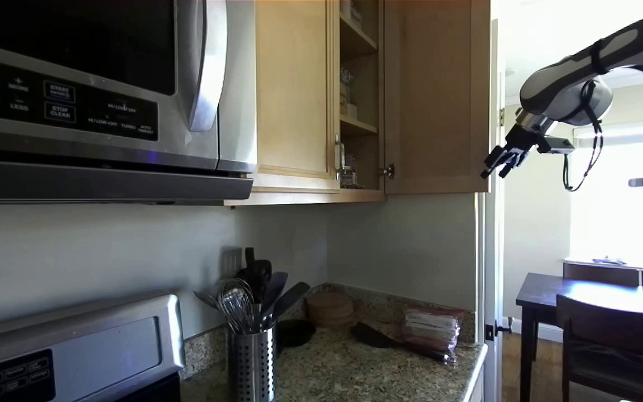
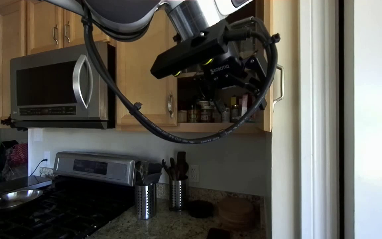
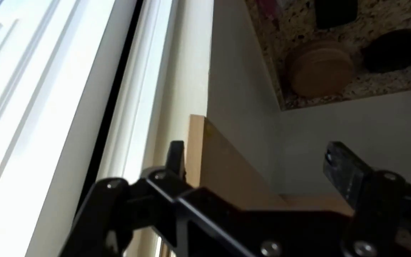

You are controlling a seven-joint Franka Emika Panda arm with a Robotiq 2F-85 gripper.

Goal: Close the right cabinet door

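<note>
The right cabinet door is light maple and stands wide open. In an exterior view its inner panel (image 1: 436, 95) faces the camera. In an exterior view its end edge (image 2: 268, 76) and silver bar handle (image 2: 280, 84) show near the wall. My gripper (image 1: 495, 172) is at the door's free edge, by its lower corner; it also shows in an exterior view (image 2: 242, 105). In the wrist view the gripper (image 3: 255, 153) is open, with the door's edge (image 3: 194, 150) between the fingers, close beside the left finger. I cannot tell whether they touch.
The closed left cabinet door (image 1: 299, 89) and steel microwave (image 1: 104, 120) are beside the open shelves, which hold jars (image 2: 206, 113). A white door frame (image 2: 315, 132) stands close to the open door's outer side. Utensil holders (image 1: 252, 363) stand on the counter below.
</note>
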